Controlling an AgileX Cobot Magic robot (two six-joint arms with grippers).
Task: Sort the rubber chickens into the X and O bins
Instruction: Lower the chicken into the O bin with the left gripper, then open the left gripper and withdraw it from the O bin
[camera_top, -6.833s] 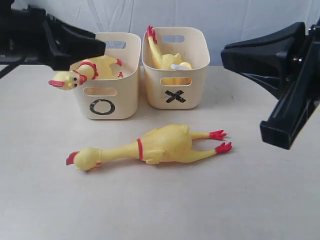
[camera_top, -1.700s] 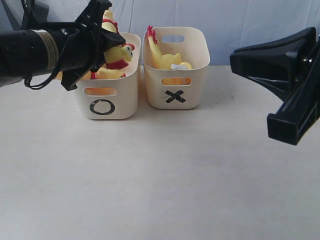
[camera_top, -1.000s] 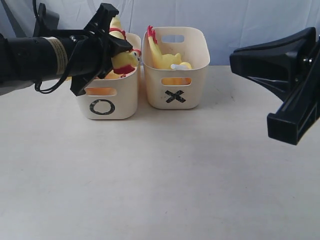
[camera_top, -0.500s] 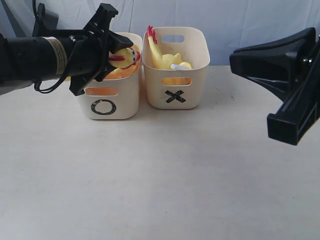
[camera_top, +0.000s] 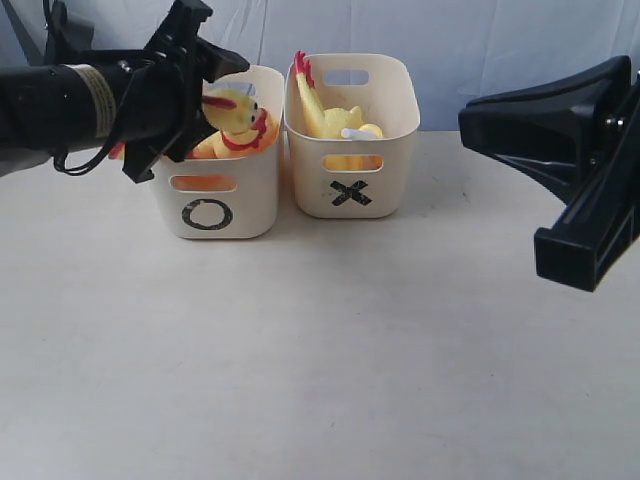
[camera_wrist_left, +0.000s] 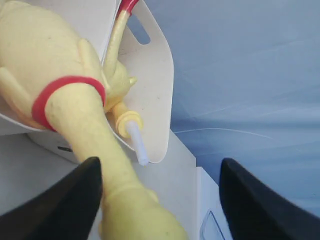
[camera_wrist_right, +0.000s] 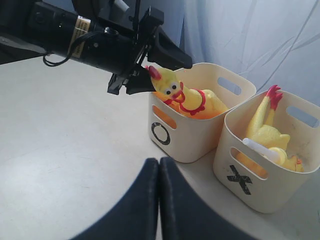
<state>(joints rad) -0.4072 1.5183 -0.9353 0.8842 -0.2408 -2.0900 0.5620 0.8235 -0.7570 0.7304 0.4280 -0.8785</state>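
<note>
Left gripper (camera_top: 200, 105) high, jaws wide; chicken (camera_top: 235, 115) head above O bin (camera_top: 210, 205) rim.

The left arm (camera_top: 50, 105) is a matte black cylinder wrapped by a pale label band (camera_top: 96, 92) with dark print, and a thin black cable (camera_wrist_right: 52, 64) loops beneath it. Its fingers (camera_wrist_left: 65, 200) are broad, black and tapered. The right arm (camera_top: 570, 150) is angular, wedge-shaped black housing.

Left arm (camera_top: 60, 105) stretched level, left pincer (camera_wrist_left: 159, 172) spread wide. Right pincer (camera_wrist_right: 159, 165) closed, 2 fingers touching.
</note>
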